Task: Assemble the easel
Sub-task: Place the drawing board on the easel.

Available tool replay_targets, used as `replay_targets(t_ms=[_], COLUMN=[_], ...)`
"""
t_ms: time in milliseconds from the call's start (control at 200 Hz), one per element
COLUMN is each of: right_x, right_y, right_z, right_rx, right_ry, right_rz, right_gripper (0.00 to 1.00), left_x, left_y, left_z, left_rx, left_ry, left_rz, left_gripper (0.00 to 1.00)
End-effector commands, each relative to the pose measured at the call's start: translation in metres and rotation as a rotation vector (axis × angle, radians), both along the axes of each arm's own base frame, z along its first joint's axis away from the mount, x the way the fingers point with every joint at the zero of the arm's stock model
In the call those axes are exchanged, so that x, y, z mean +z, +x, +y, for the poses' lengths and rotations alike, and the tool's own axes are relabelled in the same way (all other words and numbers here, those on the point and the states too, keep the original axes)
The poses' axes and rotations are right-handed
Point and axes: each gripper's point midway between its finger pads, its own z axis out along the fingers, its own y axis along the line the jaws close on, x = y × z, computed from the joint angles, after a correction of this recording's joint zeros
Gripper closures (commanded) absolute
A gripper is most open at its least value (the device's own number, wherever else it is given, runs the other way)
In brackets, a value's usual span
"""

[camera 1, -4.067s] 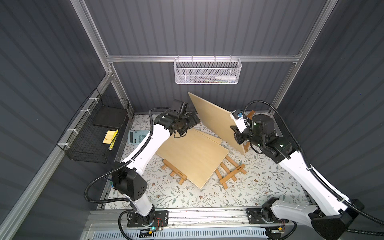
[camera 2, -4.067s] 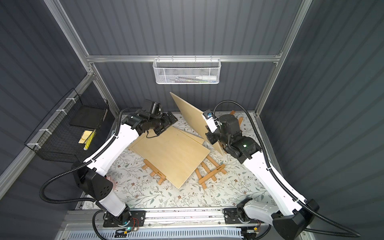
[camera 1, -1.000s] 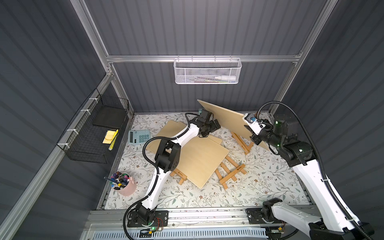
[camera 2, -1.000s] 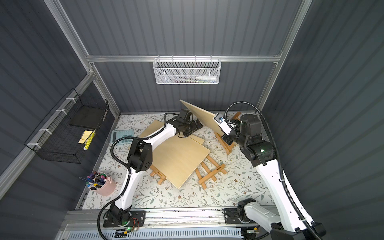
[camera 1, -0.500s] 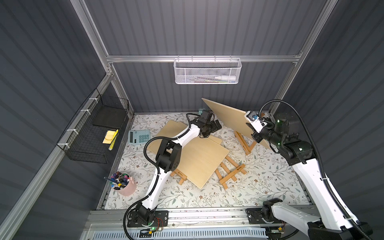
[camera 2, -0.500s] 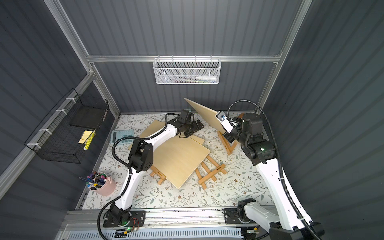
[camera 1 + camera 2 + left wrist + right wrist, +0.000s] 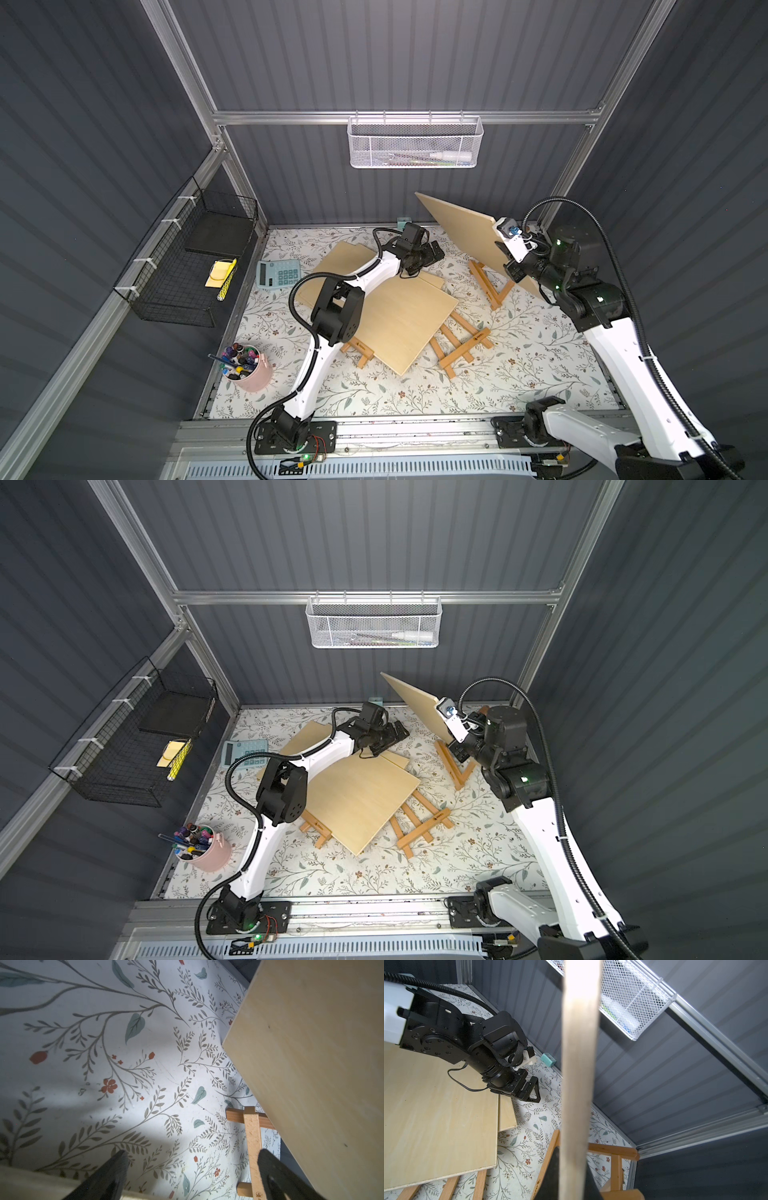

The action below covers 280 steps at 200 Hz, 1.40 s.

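Easel board point(image 7: 461, 232) — pinched by right pincer point(image 7: 572, 1176) — tilts near spread, empty left pincer point(image 7: 193, 1158).

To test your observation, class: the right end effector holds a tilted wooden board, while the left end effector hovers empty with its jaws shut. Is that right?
Not quite: the left end effector is open, not shut. The left wrist view shows its fingers wide apart, gripping nothing. The rest stands: the right end effector holds the tilted wooden board.
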Motion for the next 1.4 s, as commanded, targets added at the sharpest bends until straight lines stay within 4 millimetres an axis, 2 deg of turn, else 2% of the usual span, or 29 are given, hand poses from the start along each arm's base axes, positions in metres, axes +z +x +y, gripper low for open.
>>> replay_targets(t_ms=[0, 235, 415, 560, 635, 800, 1031, 1156, 1396], right_x=[0.063, 0.024, -0.019, -0.044, -0.051, -0.057, -0.057, -0.054, -0.051], right_y=[-0.017, -0.029, -0.031, -0.033, -0.034, -0.035, -0.036, -0.038, -0.040], right_z=[-0.018, -0.048, -0.061, -0.069, -0.070, -0.071, -0.070, -0.069, -0.063], right_rx=[-0.091, -0.257, -0.338, -0.379, -0.389, -0.393, -0.396, -0.395, -0.370], right_ry=[0.149, 0.221, 0.266, 0.315, 0.332, 0.377, 0.410, 0.423, 0.444], right_rz=[-0.207, -0.136, -0.067, -0.022, 0.005, 0.038, 0.074, 0.087, 0.108], right_gripper=[1.00, 1.00, 1.00, 1.00, 1.00, 1.00, 1.00, 1.00, 1.00], left_x=[-0.016, -0.016, -0.013, -0.006, 0.000, 0.013, 0.007, -0.002, -0.028], left_y=[-0.026, -0.030, -0.032, -0.041, -0.051, -0.068, -0.070, -0.071, -0.063], left_z=[0.005, 0.007, 0.007, -0.005, -0.020, -0.059, -0.101, -0.117, -0.129], left_rx=[-0.035, -0.050, -0.060, -0.128, -0.183, -0.251, -0.193, -0.142, -0.027], left_ry=[0.060, 0.078, 0.091, 0.120, 0.120, 0.071, -0.037, -0.068, -0.149], left_rz=[0.078, 0.077, 0.072, 0.043, 0.031, 0.012, 0.039, 0.048, 0.098], left_gripper=[0.01, 0.01, 0.01, 0.01, 0.01, 0.01, 0.03, 0.03, 0.05])
